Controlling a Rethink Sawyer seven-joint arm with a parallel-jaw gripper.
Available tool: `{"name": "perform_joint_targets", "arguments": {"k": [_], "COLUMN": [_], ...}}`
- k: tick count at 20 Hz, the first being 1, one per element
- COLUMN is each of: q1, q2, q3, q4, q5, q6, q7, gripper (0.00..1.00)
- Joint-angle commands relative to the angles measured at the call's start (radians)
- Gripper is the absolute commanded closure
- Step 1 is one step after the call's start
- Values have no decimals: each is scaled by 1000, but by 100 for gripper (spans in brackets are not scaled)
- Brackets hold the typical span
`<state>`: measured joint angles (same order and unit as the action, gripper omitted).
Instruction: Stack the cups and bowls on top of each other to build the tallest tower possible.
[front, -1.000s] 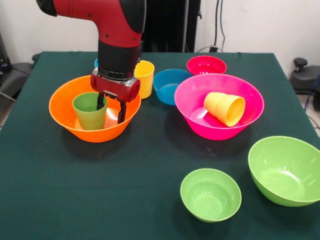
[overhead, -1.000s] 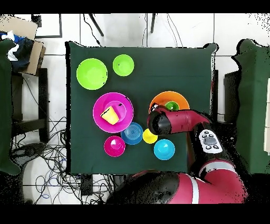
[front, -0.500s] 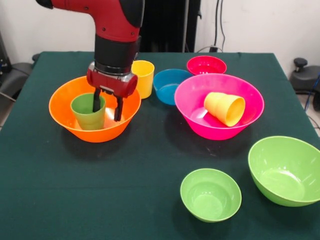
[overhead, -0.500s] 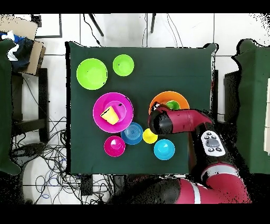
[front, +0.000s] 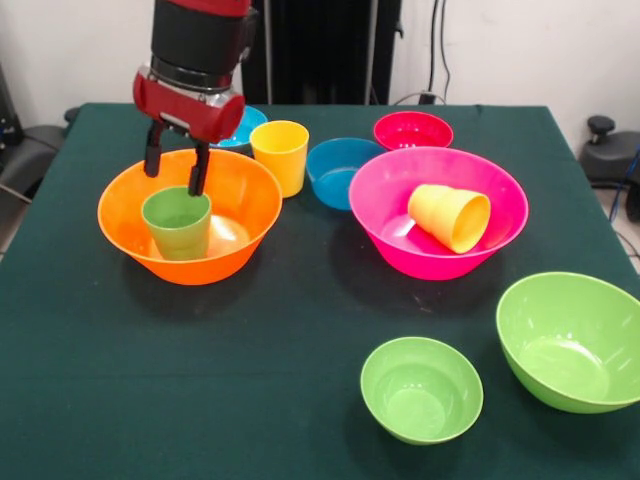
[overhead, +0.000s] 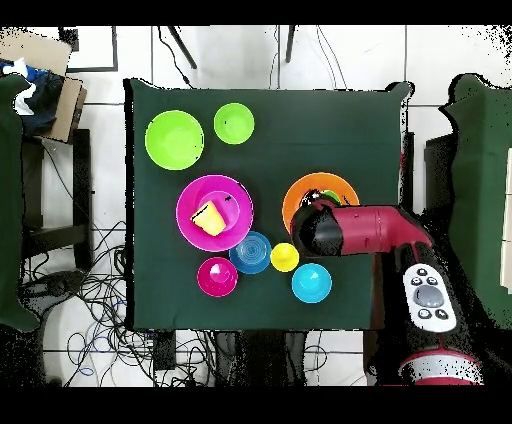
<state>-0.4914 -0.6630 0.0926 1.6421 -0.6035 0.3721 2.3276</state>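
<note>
My gripper (front: 176, 172) hangs just above the green cup (front: 178, 222). My two fingers are wide open and they hold nothing. One finger is over the cup's back rim. The other is out past its rim, on the picture's left in the front view.

The green cup stands up straight, mouth up, inside the big orange bowl (front: 245, 190). So the cup is right below me and a bit toward the front of the table. Its long way runs up and down. To grab it I think I would go straight down with one finger inside and one outside the rim.

The orange bowl's wall goes all around the cup. I think my outer finger has to fit between the cup and that wall.

Just behind the orange bowl stands the yellow cup (front: 280, 156), mouth up, on the table. A light blue bowl (front: 247, 123) peeks out behind my wrist. Next to the yellow cup is the darker blue bowl (front: 335, 172), and behind that the small red-pink bowl (front: 413, 130).

The big pink bowl (front: 385, 190) is well apart from me. An orange-yellow cup (front: 450, 216) lies on its side in it.

Near the front sit the small green bowl (front: 421, 389) and the big green bowl (front: 570, 341). No bowl is stacked on a bowl yet.
</note>
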Motion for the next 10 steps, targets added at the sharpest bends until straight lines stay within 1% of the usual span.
{"name": "perform_joint_targets", "arguments": {"k": [1,3,10], "q1": [1,6,53], "q2": [-31,-37,-48], "q3": [102,102,72], "q4": [54,61,96], "q5": [-36,-36,-34], "q6": [109,114,97], "q7": [-201,-192,-115], "gripper": [0,0,0]}}
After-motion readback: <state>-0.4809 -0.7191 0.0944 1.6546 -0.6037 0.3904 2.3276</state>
